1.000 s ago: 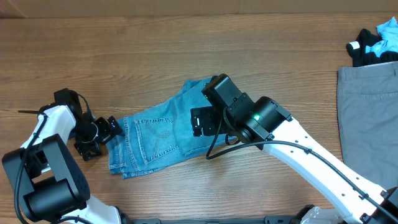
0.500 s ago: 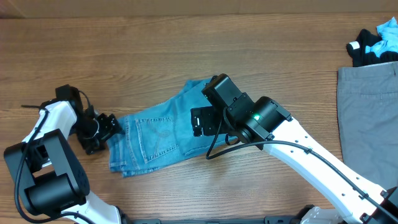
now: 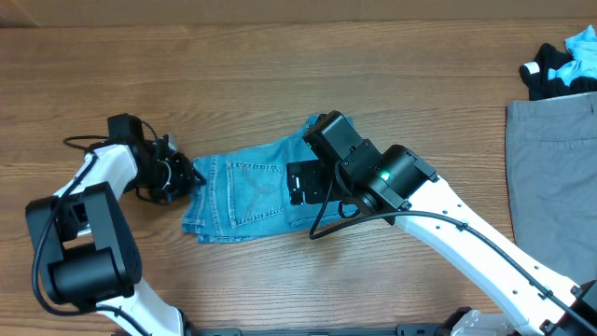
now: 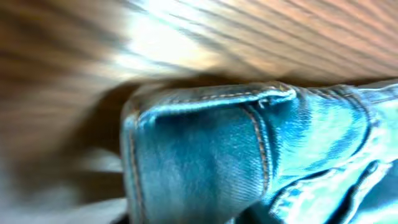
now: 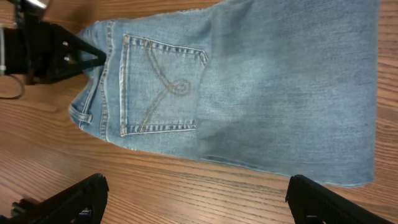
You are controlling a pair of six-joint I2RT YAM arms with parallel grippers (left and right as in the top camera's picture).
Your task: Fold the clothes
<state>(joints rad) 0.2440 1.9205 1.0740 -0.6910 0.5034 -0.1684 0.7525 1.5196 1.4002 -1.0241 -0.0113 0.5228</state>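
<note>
Pinching, apparently, the stitched waistband of the denim jeans, left gripper sits narrowed; right gripper gapes empty.

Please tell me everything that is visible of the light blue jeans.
The jeans are light blue denim, folded flat on the wooden table, back side up, with one stitched pocket showing. The left tool meets the waistband edge; a grip cannot be confirmed. The open right tool hangs over them.
</note>
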